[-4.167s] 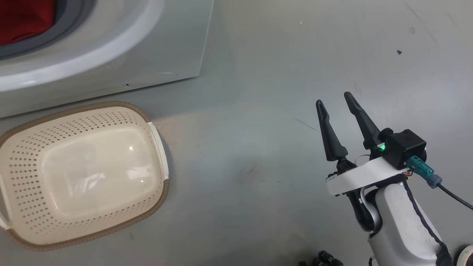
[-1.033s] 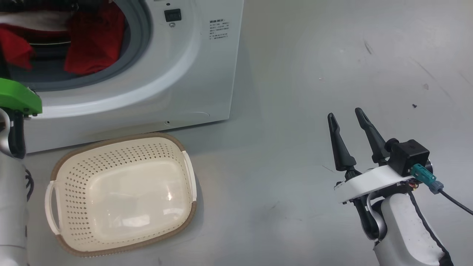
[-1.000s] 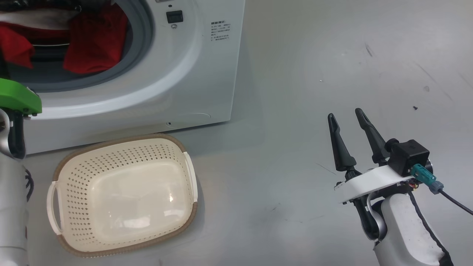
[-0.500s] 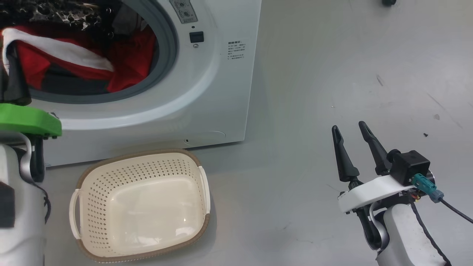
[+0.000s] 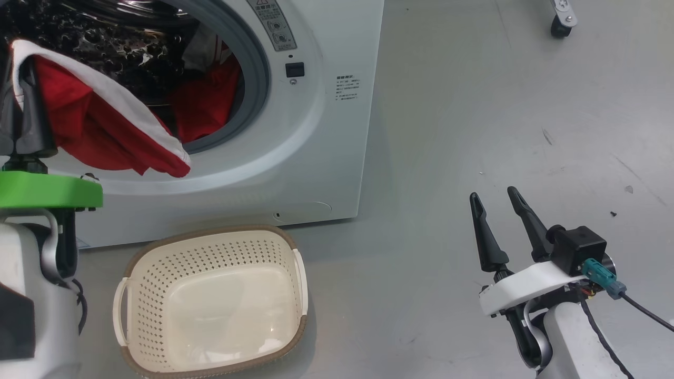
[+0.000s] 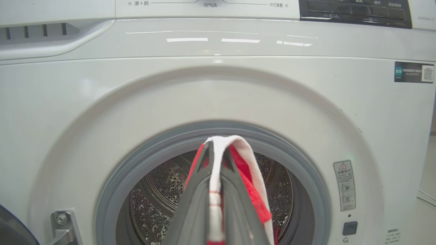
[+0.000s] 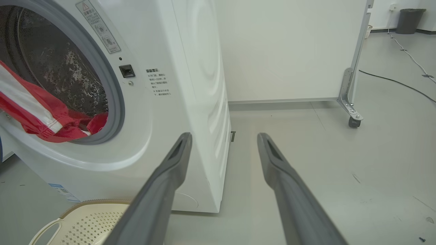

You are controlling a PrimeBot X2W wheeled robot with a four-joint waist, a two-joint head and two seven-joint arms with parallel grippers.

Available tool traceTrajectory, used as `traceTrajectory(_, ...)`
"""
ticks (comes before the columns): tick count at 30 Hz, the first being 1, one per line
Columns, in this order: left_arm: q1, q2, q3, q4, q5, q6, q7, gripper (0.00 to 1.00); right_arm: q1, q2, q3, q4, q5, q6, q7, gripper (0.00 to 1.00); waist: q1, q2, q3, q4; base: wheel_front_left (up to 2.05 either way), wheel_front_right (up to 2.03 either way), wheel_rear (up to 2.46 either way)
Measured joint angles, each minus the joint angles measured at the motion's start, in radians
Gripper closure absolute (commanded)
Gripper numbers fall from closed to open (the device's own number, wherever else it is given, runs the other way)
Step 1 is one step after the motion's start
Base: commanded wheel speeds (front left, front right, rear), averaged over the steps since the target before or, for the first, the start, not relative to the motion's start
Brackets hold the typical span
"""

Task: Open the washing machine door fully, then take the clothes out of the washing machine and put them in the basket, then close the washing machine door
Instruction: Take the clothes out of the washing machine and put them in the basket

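Two arms, head view: the left tool [image 5: 26,73] is raised at the port of the washing machine [image 5: 337,147], clamped on the clothes [image 5: 100,131], one red white-striped garment that drapes out over the grey port ring [image 5: 258,79]. One more red bundle [image 5: 208,110] lies in the drum. The right tool [image 5: 493,192] sits low above the floor [image 5: 474,105], fingers up and spread, holding nothing. One basket [image 5: 210,237] stands on the floor just before the machine. Left wrist view: two fingers [image 6: 197,190] pinch the white stripe before the drum [image 6: 160,183]. Right wrist view: two fingers [image 7: 170,170] parted, one basket corner lower left, one caster [image 7: 354,122] at right.
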Motion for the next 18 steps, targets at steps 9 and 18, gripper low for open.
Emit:
traceTrajectory(9, 0.078, -0.015, -0.005, -0.095, 0.002, 0.0, 0.0, 1.0, 0.008, 0.0, 0.004, -0.001, 0.0, 0.0, 0.0, 0.0, 0.0, 0.0, -0.008, 0.004, 0.0, 0.0, 0.0)
traceTrajectory(18, 0.181, -0.027, -0.08, -0.089, 0.003, 0.0, 0.0, 1.0, 0.01, 0.0, 0.014, -0.002, 0.0, 0.004, 0.0, 0.0, 0.0, 0.0, 0.004, 0.009, 0.0, 0.0, 0.0)
